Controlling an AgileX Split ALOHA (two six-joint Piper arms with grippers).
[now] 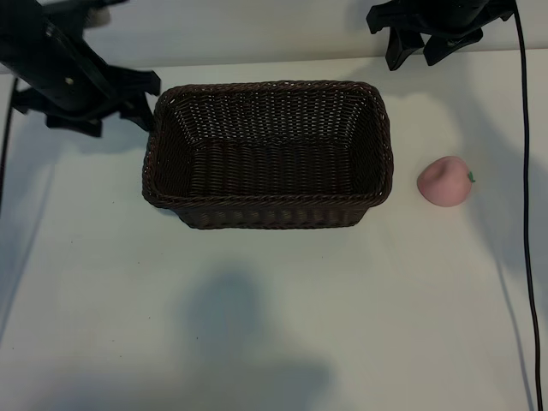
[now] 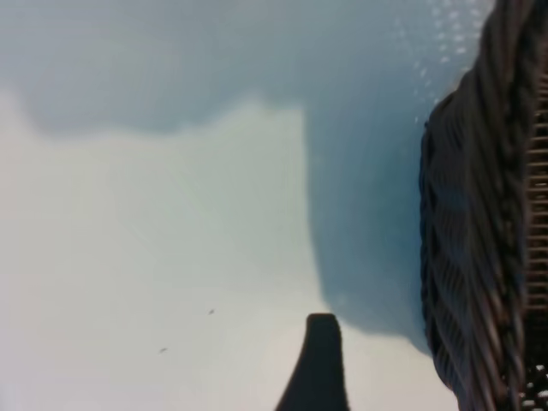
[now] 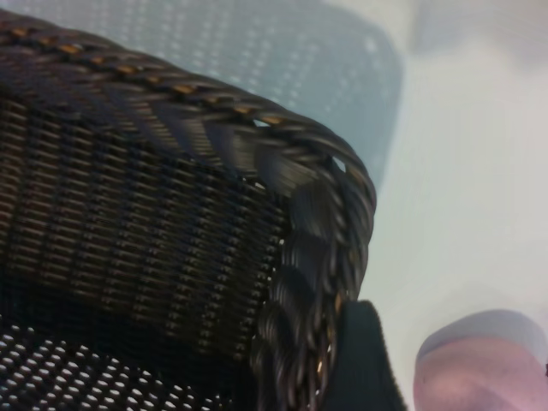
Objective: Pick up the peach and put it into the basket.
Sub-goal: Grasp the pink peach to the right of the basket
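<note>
I start from the white table [image 1: 274,325], which carries everything, and on it the basket [image 1: 270,154], a dark woven rectangle whose long axis runs across the exterior view from one arm toward the other; I see nothing inside it. The left arm sits at the far left corner, its left gripper [image 1: 137,101] just beside the basket's left end wall, and its jaws stand wide open; its own wrist camera shows only one dark fingertip [image 2: 318,360] over bare table, with the basket wall alongside and nothing held. The right gripper [image 1: 432,47] hangs at the far right, beyond the basket's far right corner, jaws parted and empty, one finger [image 3: 364,360] showing beside the braided rim in its wrist view. Smallest of all, the peach [image 1: 444,181] rests on the table just off the basket's right end, apart from the wicker, its green leaf pointing away from the basket. The relation that matters to me: the peach lies on the right arm's side, nearer the camera than the right gripper and slightly outward of it, with the whole length of the basket between it and the left gripper. I judge the right arm the natural one to go down for it, then carry it a short way leftward over the rim.
</note>
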